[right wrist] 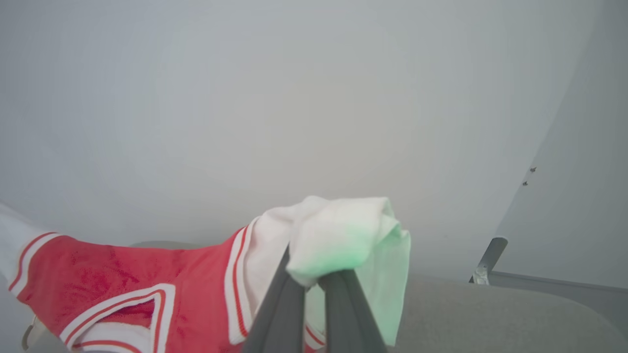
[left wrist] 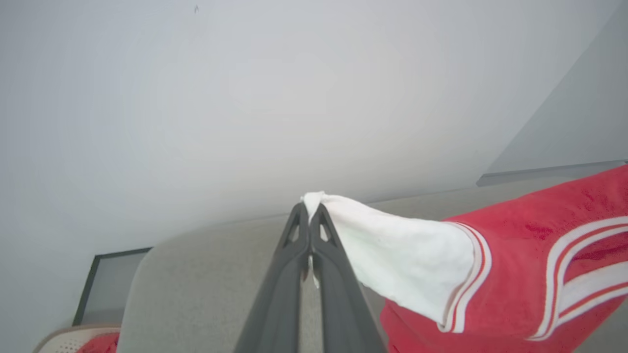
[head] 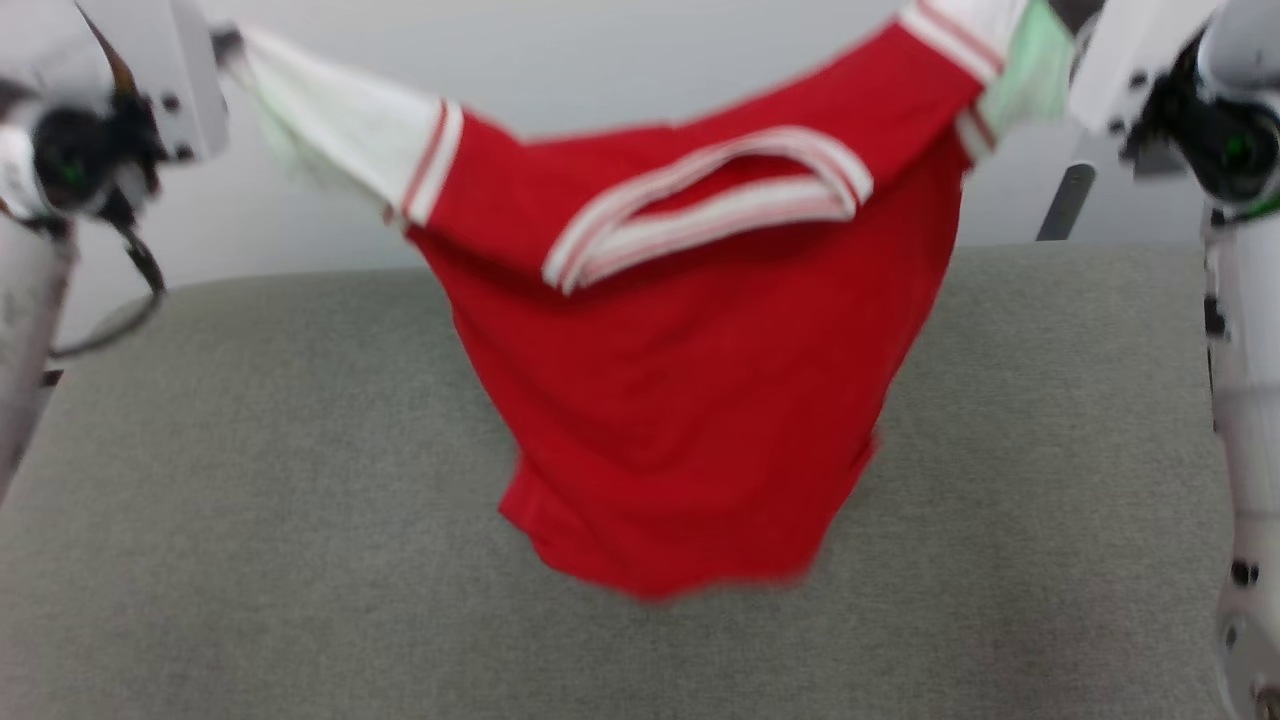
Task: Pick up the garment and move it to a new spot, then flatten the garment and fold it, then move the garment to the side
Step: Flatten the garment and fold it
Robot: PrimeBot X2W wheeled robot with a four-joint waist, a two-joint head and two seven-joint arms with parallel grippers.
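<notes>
Closest to the lens in its wrist view, the left gripper has its two dark fingers pressed together on the very tip of one white sleeve. The right gripper is likewise clamped on the other sleeve end, a bunched white wad tinged green that drapes over its fingertips. Between them hangs the garment: a red body, white sleeves, and white-and-red striped bands at the sleeve seams and round the collar, which sags open near the top. Both arms are raised and spread wide, their wrists at the upper corners of the head view and pale forearms running down its side edges. Sleeve to sleeve, the shirt's long axis stretches left to right in a shallow sag, while the body tapers downward, hem pointing at the grey padded surface; whether the hem touches it is unclear.
</notes>
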